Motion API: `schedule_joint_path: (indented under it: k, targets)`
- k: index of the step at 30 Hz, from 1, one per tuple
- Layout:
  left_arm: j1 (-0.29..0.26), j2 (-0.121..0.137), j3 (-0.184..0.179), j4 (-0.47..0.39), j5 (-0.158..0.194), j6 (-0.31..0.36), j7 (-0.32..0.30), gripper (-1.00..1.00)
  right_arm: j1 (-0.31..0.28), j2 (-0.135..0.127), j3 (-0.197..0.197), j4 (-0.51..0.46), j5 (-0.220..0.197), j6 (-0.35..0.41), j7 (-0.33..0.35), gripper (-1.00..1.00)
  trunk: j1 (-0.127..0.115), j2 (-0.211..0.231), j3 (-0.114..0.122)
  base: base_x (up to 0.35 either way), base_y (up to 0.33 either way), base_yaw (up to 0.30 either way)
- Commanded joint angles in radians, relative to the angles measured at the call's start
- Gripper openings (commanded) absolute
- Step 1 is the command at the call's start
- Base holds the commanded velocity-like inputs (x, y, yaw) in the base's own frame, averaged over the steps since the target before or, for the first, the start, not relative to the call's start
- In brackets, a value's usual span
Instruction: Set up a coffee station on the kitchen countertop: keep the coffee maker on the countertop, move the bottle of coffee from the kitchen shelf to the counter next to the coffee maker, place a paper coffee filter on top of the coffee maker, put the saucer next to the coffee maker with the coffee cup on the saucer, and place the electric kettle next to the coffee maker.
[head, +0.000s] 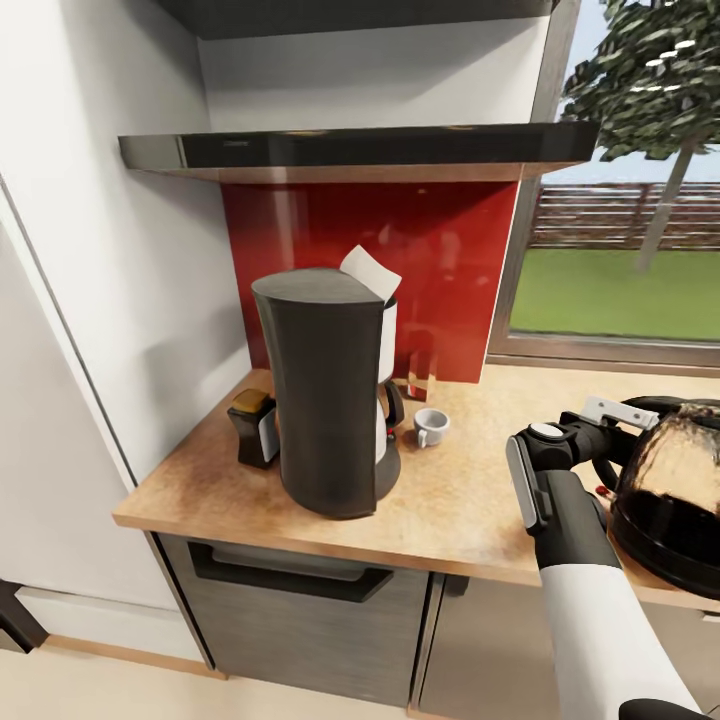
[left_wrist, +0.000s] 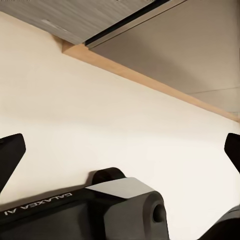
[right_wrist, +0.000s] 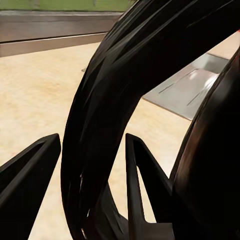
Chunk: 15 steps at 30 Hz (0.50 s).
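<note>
The electric kettle (head: 672, 490) is seen at the right gripper (head: 612, 452), above the kitchen countertop (head: 460, 500); its black handle (right_wrist: 107, 115) is placed between the two fingers (right_wrist: 142, 180). In the right wrist view the fingers are seen on either side of the handle, with a gap left on one side, so a firm clamp cannot be confirmed; contact cannot be told. The kettle's glass body is seen just beyond the gripper in the head view.

The coffee maker (head: 330, 390) is found well apart from the right gripper, toward the robot's left, on the same worktop. The paper coffee filter (head: 370, 272) is seen on its top, tilted. The bottle of coffee (head: 254, 428) is set just beside the machine, on its far side from the gripper. The coffee cup (head: 431, 426) is seen between the machine and the gripper, near the machine. The kitchen shelf (head: 360, 148) is above.

In the left wrist view the left gripper (left_wrist: 120, 150) is shown with fingers wide apart, nothing between them, over a pale floor (left_wrist: 100, 110) and a cabinet base (left_wrist: 175, 45).
</note>
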Motion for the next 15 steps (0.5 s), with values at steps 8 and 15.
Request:
schedule_joint_path:
  k: [8, 15]
  targets:
    - [-0.001, 0.000, -0.009, 0.001, 0.006, -0.007, -0.001, 1.00, -0.001, 0.001, -0.001, -0.002, 0.006, 0.009, 0.000, -1.00, -0.031, 0.056, 0.024, 0.000, 0.000, 0.000]
    - [-0.001, 0.000, -0.009, 0.001, 0.006, -0.007, -0.001, 1.00, -0.001, 0.001, -0.001, -0.002, 0.006, 0.009, 0.002, -1.00, -0.058, 0.105, 0.046, 0.000, 0.000, 0.000]
